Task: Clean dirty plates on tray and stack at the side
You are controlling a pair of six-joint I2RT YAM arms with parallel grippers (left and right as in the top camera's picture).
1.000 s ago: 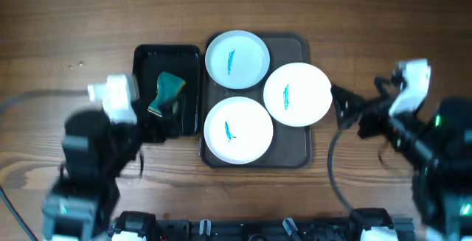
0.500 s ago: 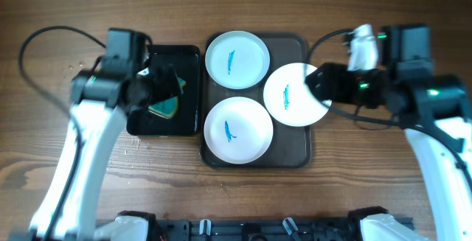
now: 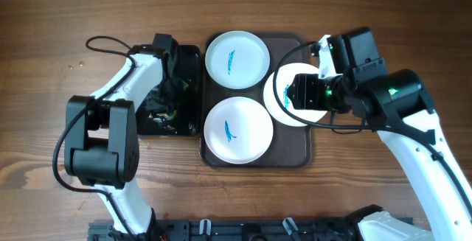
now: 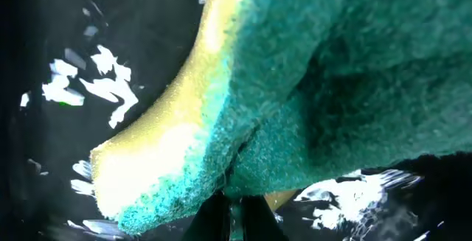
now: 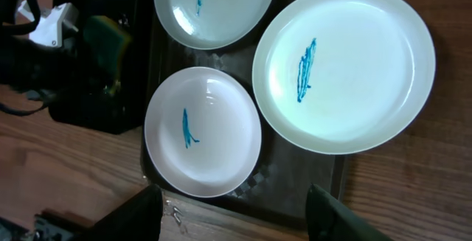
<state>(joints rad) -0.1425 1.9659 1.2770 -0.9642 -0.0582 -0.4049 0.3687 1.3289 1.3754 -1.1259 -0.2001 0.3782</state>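
Plates [image 3: 237,59] on tray [image 3: 291,149], sponge [image 4: 310,86] in tub [image 3: 186,126] left

**Wooden table [image 3: 369,12] with black tub [image 3: 144,63]**
Brown, grained table top. The glossy rectangular tub sits just left of the tray [image 3: 291,149], wet inside. A few pale specks [image 3: 74,66] lie left of the tub.

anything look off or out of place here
The right-hand plate sits askew: it overhangs the right rim of the tray rather than lying fully inside it. Its blue smear is just the dirt to clean.
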